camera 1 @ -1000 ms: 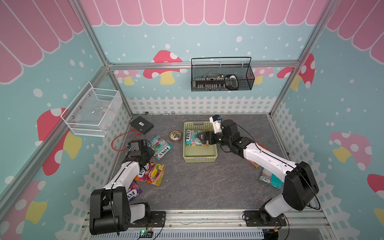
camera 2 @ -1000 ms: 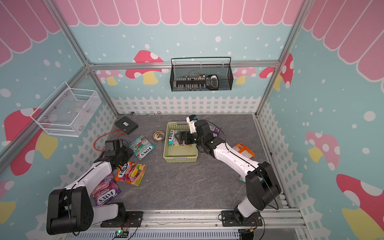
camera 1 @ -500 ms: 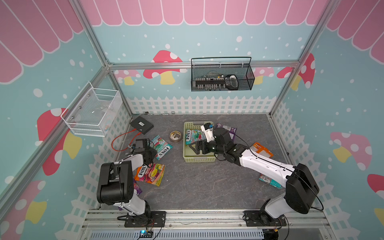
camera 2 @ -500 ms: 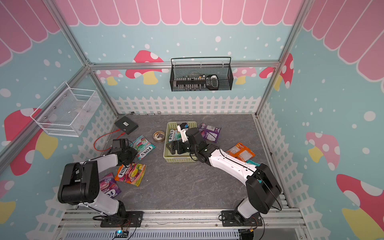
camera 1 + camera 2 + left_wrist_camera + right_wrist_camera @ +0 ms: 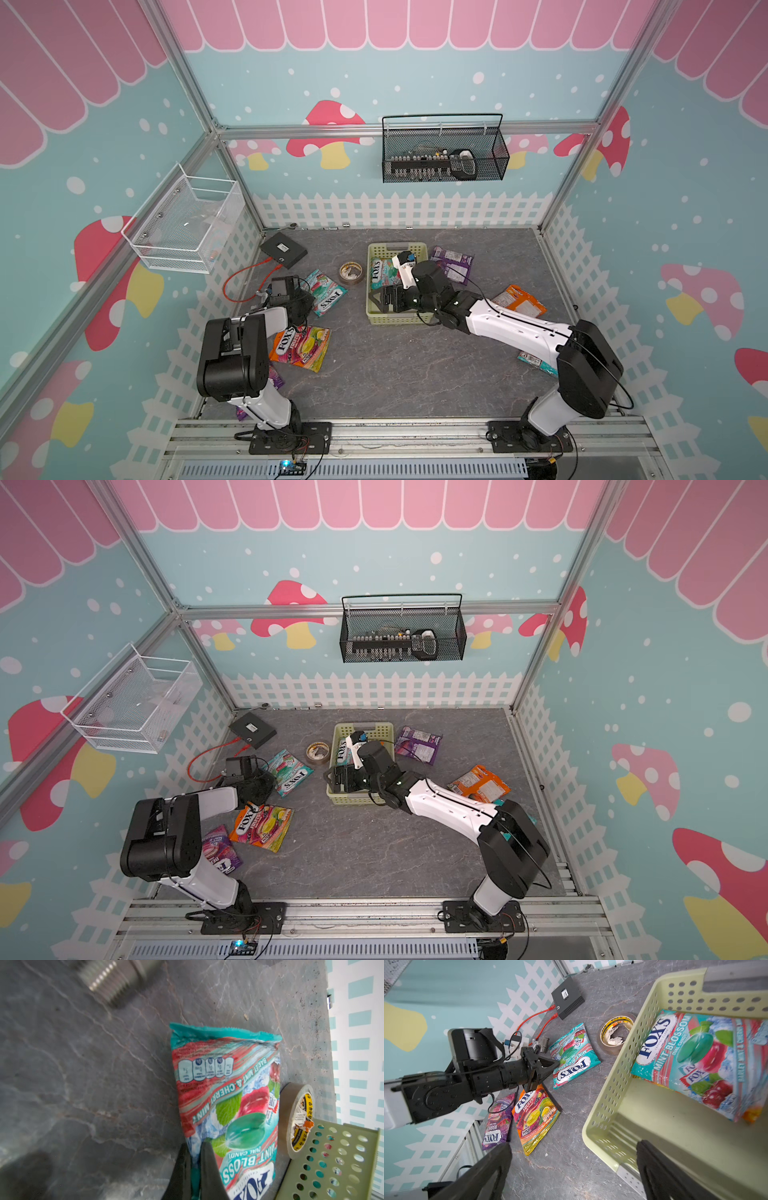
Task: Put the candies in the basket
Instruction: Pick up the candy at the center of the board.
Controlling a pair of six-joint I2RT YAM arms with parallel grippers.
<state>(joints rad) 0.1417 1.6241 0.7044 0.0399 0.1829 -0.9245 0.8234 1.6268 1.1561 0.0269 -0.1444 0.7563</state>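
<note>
Left wrist: left pincer [image 5: 195,1159] clenched on mint bag [image 5: 226,1093] edge | right pincer [image 5: 573,1147] released at basket [image 5: 608,1088] rim | step: pickup | next: you lift clear, pass to right pincer.

White links [image 5: 511,328], black joints [image 5: 586,374].

Cropped at the edge of the left wrist view: the left claw [image 5: 194,1147] behind its tips, plus the end of the counter mint bag [image 5: 226,1095] pinched there. Blurred in that view: a threaded metal fitting [image 5: 112,980]. Cropped in the right wrist view: both right claw [image 5: 574,1144] fingers and part of the basket [image 5: 612,1076]. Buried under the basket mint bag [image 5: 695,1059]: a second bag [image 5: 752,1114], only an orange corner showing. Covered from above by the right arm [image 5: 511,328]: most of a teal bag [image 5: 536,362], near right. Partly behind the left arm [image 5: 216,800]: a purple bag [image 5: 220,850]. Too small to identify: the black wire basket [image 5: 444,166] contents.
</note>
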